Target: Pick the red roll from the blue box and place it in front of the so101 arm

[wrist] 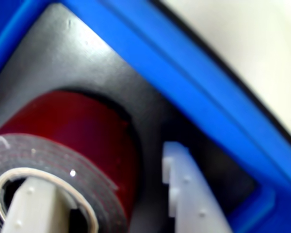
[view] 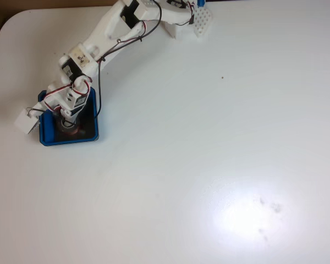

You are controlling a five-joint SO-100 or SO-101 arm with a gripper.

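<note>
White table [view: 209, 137] all round; gripper [wrist: 111, 204] straddles the red roll's [wrist: 82, 131] wall (one finger in its hole), not yet clamped; it could catch the blue box [wrist: 194, 92] when lifting.

Fixed view: bright, even illumination; white table [view: 209, 137] near overexposed. Broad glare patch lower right of frame. Shadows faint, short. Focus mildly soft overall.
Wrist view: close range, heavy blur across frame. Blue box [wrist: 194, 82] rim edges smeared; red roll [wrist: 87, 136] dim, small specular dots at lower left. Upper right corner washed out.
</note>
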